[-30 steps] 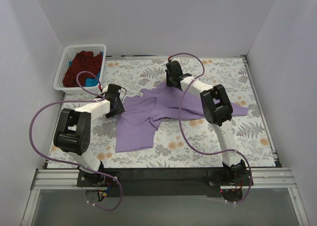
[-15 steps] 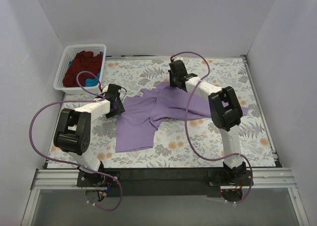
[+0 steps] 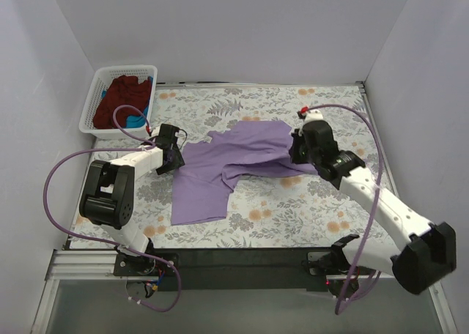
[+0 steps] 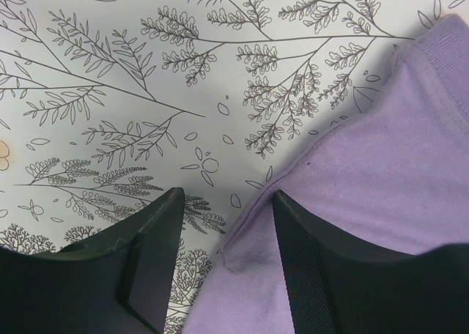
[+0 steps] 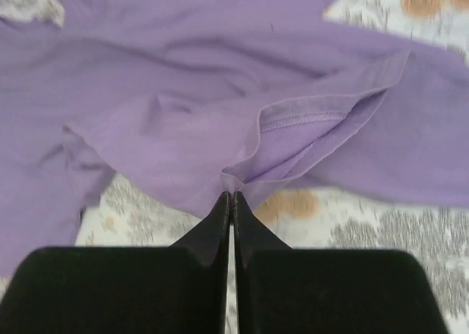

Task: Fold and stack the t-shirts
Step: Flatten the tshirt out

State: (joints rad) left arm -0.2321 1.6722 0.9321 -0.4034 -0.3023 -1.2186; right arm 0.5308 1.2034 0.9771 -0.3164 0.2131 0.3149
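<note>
On the table [image 3: 293, 202], right end effector [image 5: 231, 196] pinches t-shirt [image 5: 183, 114].

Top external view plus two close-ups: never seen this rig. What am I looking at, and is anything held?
Two robot arms are bolted at the table's near edge. The wide picture is from a fixed camera above and behind them; each close-up is from a camera on one wrist. On the floral tablecloth lies a lavender t-shirt, partly spread. A white basket at the far left corner holds maroon cloth and blue cloth. The left end effector is open at the shirt's left edge, gripping nothing. The right end effector is shut on a fold of the shirt.
</note>
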